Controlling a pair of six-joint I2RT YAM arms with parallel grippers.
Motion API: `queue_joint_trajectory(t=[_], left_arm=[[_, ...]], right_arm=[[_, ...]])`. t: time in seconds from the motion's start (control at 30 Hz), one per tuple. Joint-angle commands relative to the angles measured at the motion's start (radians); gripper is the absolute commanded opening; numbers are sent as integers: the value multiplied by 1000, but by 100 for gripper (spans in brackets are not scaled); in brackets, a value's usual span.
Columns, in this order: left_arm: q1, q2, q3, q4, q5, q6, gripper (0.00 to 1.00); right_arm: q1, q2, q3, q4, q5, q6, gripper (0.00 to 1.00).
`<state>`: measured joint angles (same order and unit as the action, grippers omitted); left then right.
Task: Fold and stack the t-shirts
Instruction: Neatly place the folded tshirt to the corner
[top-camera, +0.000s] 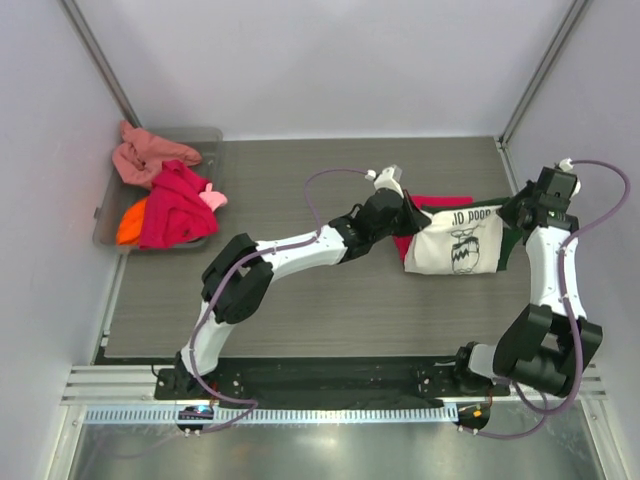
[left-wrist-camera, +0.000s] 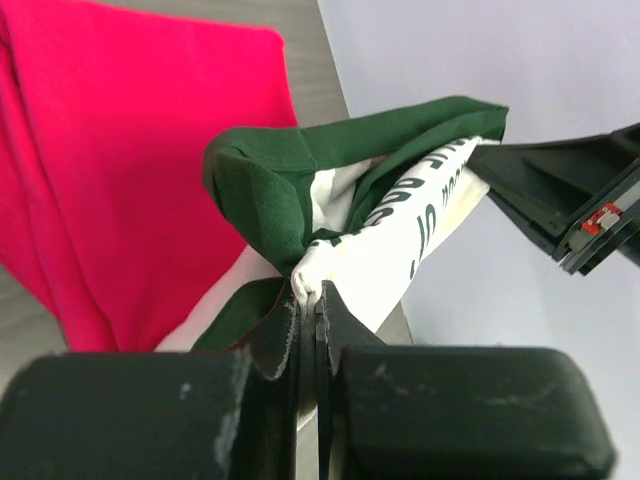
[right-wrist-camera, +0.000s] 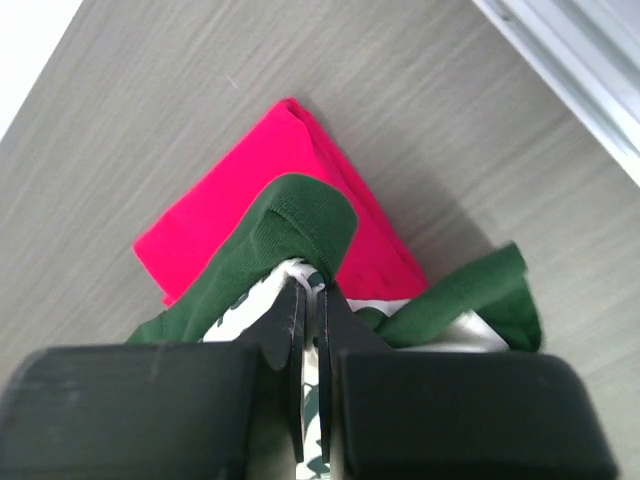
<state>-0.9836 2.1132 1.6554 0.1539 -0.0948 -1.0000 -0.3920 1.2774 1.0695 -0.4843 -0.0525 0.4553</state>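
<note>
the left hand (left-wrist-camera: 308, 300) and right hand (right-wrist-camera: 308, 292) were each clamped on the cream-and-green t-shirt (top-camera: 458, 245), spread between them over the crimson t-shirt (right-wrist-camera: 220, 215) on the tabletop (top-camera: 320, 310).

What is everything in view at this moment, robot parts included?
cream-white cloth t-shirt with dark green sleeves and dark print: one, right of table centre, held at both ends
plain crimson-pink folded t-shirt: one, on the table, partly under the cream-white one
crumpled t-shirts: four colours showing, salmon, magenta, orange, light pink, piled in the tray
translucent grey plastic tray: one, far-left corner of the table
grey wood-grain table: one, under everything
left arm's fingers: one pair, black, shut on the cream-white t-shirt
right arm's fingers: one pair, black, shut on the same t-shirt
</note>
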Motion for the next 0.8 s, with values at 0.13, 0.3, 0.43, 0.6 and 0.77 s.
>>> queue_joint_trajectory(t=[0.13, 0.3, 0.43, 0.6, 0.77], left_arm=[[77, 73, 75, 114, -11, -45, 0], [121, 183, 135, 150, -5, -48, 0], [145, 270, 202, 164, -48, -5, 4], [168, 363, 351, 66, -83, 127, 55], [169, 179, 175, 32, -203, 225, 89]], right_arm=[[8, 163, 112, 197, -84, 62, 1], [19, 333, 147, 296, -121, 97, 1], [47, 495, 199, 428, -193, 140, 11], [73, 620, 314, 395, -161, 135, 85], [105, 425, 248, 326, -8, 44, 88]])
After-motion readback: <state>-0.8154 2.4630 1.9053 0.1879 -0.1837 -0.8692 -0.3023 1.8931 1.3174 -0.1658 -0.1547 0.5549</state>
